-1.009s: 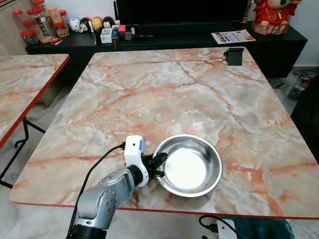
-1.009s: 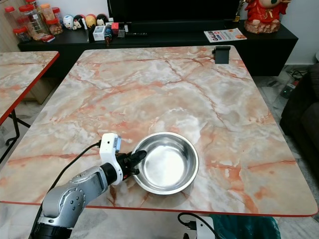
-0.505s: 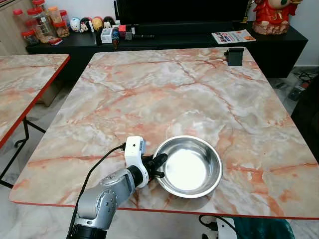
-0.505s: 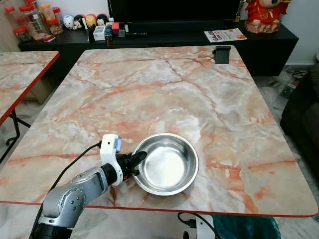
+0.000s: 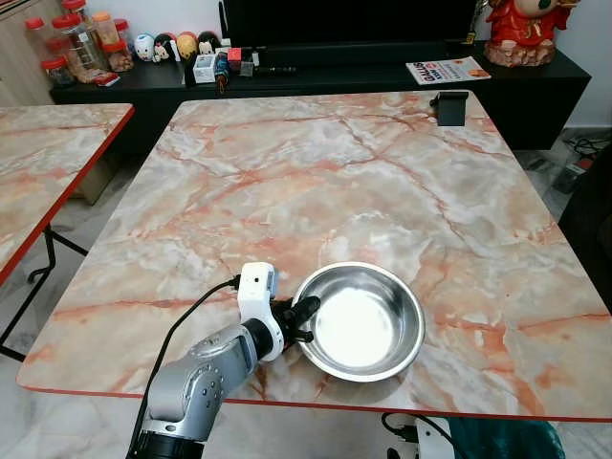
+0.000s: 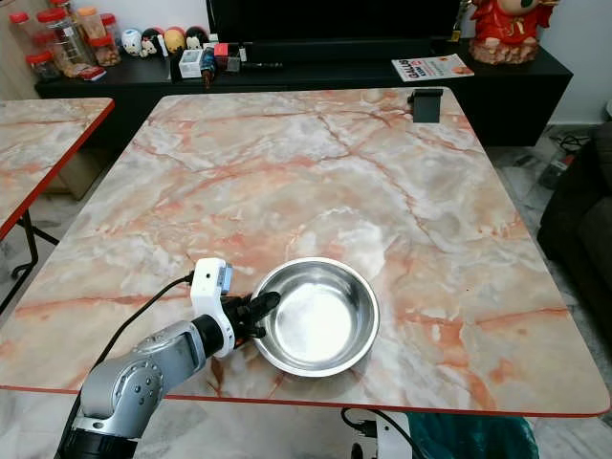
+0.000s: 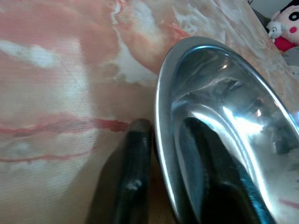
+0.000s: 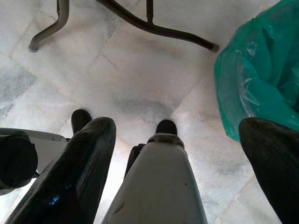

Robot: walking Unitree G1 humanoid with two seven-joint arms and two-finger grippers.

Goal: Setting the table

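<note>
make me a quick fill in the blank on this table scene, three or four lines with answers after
1. The left hand grips the rim of a shiny ____ bowl.
2. One finger lies inside the bowl; the other lies ____ it.
3. The bowl rests on a marble-patterned table with a ____ edge.
4. The right hand hangs below, near a ____ plastic bag.

Missing words: metal; outside; red; green
</note>
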